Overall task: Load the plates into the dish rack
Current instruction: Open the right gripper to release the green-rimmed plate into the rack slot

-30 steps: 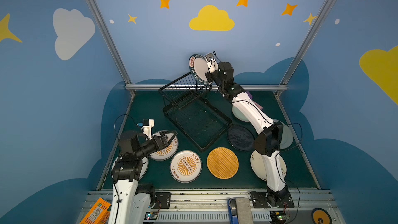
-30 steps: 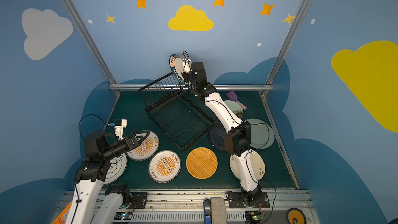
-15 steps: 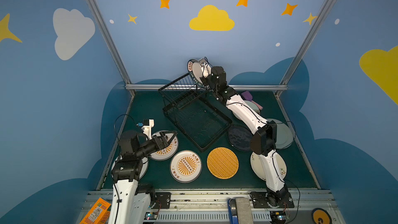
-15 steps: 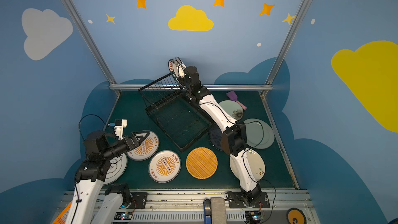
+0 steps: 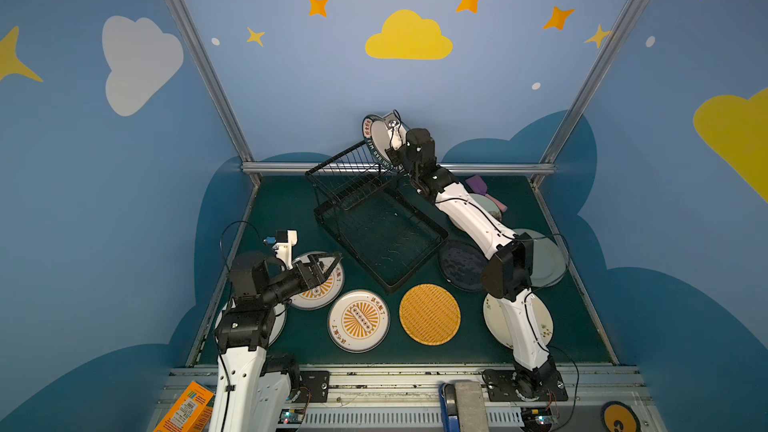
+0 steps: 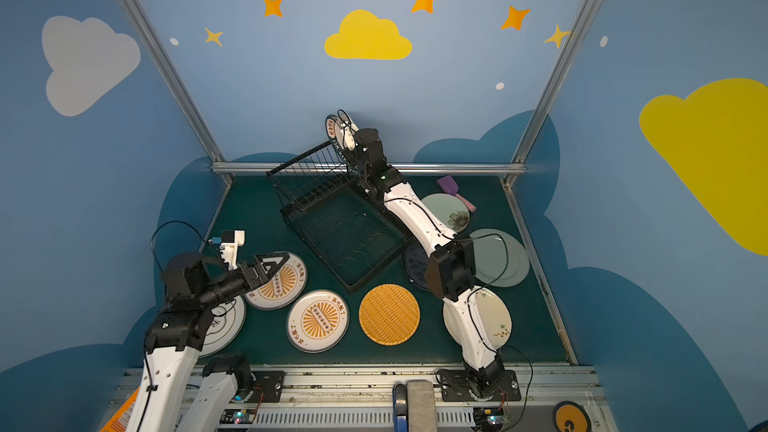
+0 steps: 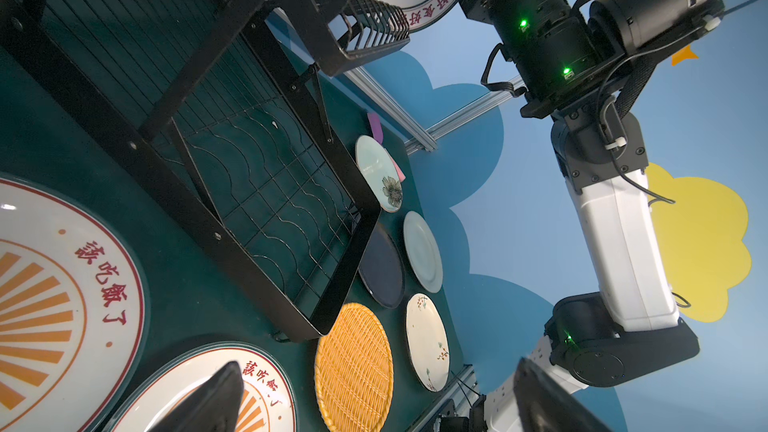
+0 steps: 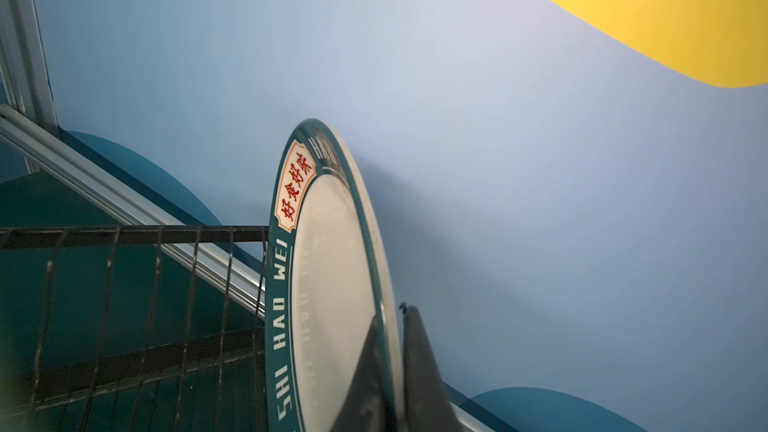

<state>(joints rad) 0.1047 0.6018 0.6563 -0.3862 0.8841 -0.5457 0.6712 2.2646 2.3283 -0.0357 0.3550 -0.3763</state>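
Lettered-rim plate (image 8: 328, 268) at the dish rack (image 5: 374, 218).
We see the right hand (image 8: 390, 320) clamped on its rim, left hand (image 5: 332, 264) apart.

Robot lab, enclosed test cell. Blue walls (image 5: 311, 89) with painted clouds, stars behind right end effector (image 8: 390, 320); aluminium frame posts (image 5: 199, 60); green table (image 5: 291, 209); arm bases (image 5: 523, 384) bolted on metal rail (image 5: 395, 371); bare circuit boards (image 5: 291, 415), LEDs lit.
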